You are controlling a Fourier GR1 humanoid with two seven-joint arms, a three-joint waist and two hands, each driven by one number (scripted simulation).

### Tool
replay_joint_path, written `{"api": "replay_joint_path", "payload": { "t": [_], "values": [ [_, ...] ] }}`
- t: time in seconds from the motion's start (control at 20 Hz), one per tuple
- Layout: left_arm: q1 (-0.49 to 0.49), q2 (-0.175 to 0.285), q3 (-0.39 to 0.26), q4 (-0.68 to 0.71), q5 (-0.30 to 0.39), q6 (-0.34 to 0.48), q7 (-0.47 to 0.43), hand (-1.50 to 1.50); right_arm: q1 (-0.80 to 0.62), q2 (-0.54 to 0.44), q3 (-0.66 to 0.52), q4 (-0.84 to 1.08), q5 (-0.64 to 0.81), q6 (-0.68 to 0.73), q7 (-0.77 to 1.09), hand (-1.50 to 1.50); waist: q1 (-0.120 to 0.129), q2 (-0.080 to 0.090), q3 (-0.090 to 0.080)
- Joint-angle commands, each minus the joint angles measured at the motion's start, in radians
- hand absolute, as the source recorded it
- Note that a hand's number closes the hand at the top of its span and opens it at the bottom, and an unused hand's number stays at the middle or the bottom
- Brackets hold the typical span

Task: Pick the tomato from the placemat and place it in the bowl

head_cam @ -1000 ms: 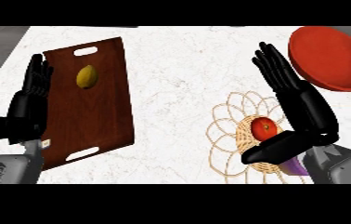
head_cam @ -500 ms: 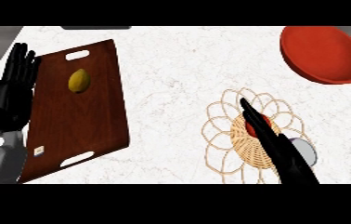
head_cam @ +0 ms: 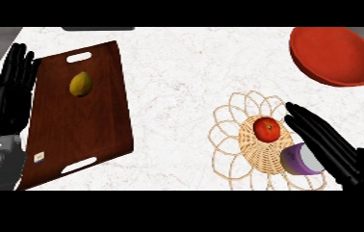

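A red tomato (head_cam: pixel 267 129) lies at the middle of a woven wicker placemat (head_cam: pixel 245 151) with looped edges, at the lower right. My right hand (head_cam: pixel 324 145) is just right of the tomato, open, fingers straight and pointing up-left, not touching it as far as I can see. A red bowl (head_cam: pixel 330 54) sits at the upper right edge. My left hand (head_cam: pixel 17 89) rests open, fingers up, at the left edge beside the tray.
A brown wooden tray (head_cam: pixel 78 125) with cut-out handles lies at the left with a yellow lemon (head_cam: pixel 81 84) on it. A small purple and white cup (head_cam: pixel 302 159) stands on the placemat under my right hand. A dark object (head_cam: pixel 98 29) shows at the counter's far edge.
My right hand has drawn back from over the tomato to its right side, so the tomato shows fully. The left hand has barely moved.
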Motion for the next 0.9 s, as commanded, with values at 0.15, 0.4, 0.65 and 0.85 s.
{"api": "replay_joint_path", "payload": {
  "t": [0.15, 0.4, 0.65, 0.85],
  "values": [
    [0.017, 0.011, 0.010, -0.025, 0.018, -0.035, 0.007, 0.00, -0.035, -0.244, -0.108, -0.088, -0.164, 0.291, 0.254, -1.50, 0.028, 0.005, -0.001],
    [-0.037, -0.041, -0.018, 0.010, -0.022, 0.014, 0.029, 0.00, -0.043, -0.306, -0.115, -0.097, -0.230, 0.433, 0.296, -1.50, 0.017, 0.007, 0.002],
    [0.022, -0.035, 0.021, -0.031, -0.020, -0.034, -0.003, 0.00, -0.037, -0.251, -0.181, -0.074, -0.245, 0.532, 0.311, -1.50, 0.018, 0.004, 0.003],
    [-0.059, -0.037, 0.034, 0.058, -0.043, -0.055, 0.003, 0.00, -0.070, -0.138, -0.146, 0.028, -0.151, 0.574, 0.259, -1.50, 0.017, 0.006, 0.003]
  ]
}}
